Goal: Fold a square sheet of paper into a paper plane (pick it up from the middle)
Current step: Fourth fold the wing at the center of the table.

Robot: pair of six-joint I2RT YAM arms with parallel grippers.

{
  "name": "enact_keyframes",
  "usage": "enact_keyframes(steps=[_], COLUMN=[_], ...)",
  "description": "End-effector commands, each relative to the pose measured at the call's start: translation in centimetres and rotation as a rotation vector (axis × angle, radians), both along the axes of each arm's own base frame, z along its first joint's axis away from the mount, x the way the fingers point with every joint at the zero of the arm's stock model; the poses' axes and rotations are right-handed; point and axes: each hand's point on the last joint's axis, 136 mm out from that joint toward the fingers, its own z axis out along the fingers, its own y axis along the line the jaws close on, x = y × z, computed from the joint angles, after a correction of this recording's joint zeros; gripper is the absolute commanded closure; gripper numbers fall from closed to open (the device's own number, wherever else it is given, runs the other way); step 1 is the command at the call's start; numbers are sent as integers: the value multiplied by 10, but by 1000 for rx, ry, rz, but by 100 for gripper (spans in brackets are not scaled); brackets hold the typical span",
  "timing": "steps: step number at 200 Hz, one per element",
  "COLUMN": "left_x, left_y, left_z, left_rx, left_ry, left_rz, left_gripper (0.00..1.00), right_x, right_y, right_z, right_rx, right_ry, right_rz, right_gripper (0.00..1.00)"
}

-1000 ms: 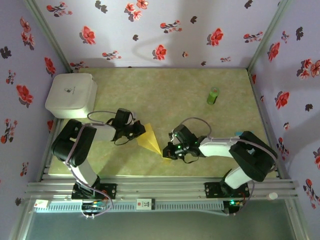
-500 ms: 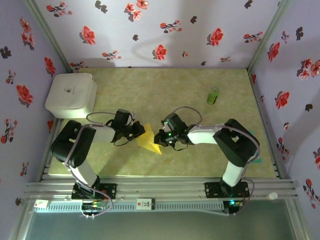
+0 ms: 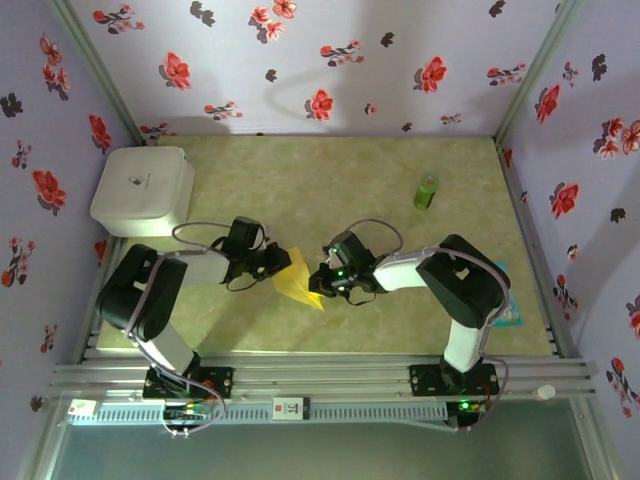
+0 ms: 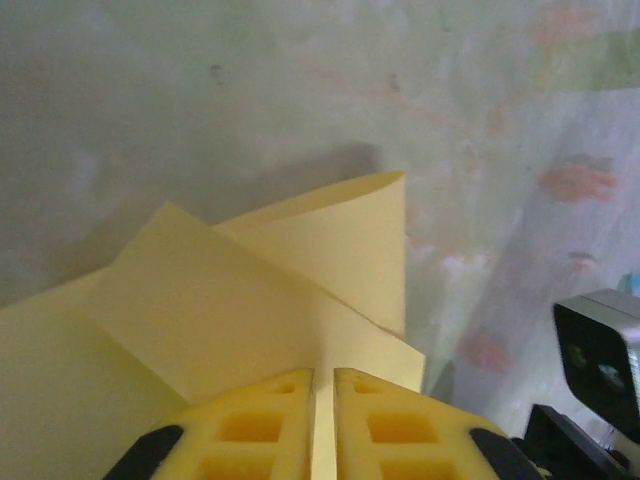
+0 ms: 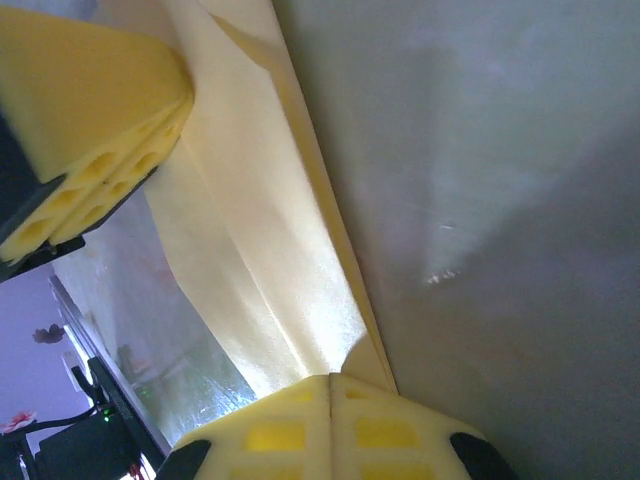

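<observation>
The square sheet of paper point(image 3: 297, 279) is bright yellow and folded into a creased wedge, held by my right gripper at the table's front middle. My left gripper point(image 3: 283, 264) is opening at its left end. In the left wrist view the paper point(image 4: 250, 300) runs into a thin slit between that gripper's point(image 4: 323, 385) pads. My right gripper point(image 3: 317, 283) is shut on the paper's right tip. In the right wrist view the folded layers point(image 5: 250, 250) narrow into that gripper's point(image 5: 330, 380) closed tips, and a left finger point(image 5: 90, 110) shows at the upper left.
A white rounded box point(image 3: 145, 190) sits at the back left. A small green cylinder point(image 3: 427, 191) stands at the back right. Flowered walls enclose the table on three sides. A teal object point(image 3: 510, 310) lies by the right arm.
My right gripper has carried the paper's tip left and away from the front edge, bringing it close to the left gripper. The sheet is now shorter and more bunched.
</observation>
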Motion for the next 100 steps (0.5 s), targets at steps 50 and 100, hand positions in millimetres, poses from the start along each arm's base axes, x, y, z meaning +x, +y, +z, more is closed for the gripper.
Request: enact_keyframes(steps=[50,100], left_x=[-13,-19], left_y=[-41,-30], left_z=[28,-3], left_rx=[-36,33], left_ry=[-21,10], left_rz=[-93,-94], left_gripper=[92,93], right_x=[-20,-22], right_y=[-28,-30], right_z=[-34,-38], right_rx=[-136,-148], right_ry=[92,97], right_rz=[-21,-24], right_gripper=[100,100])
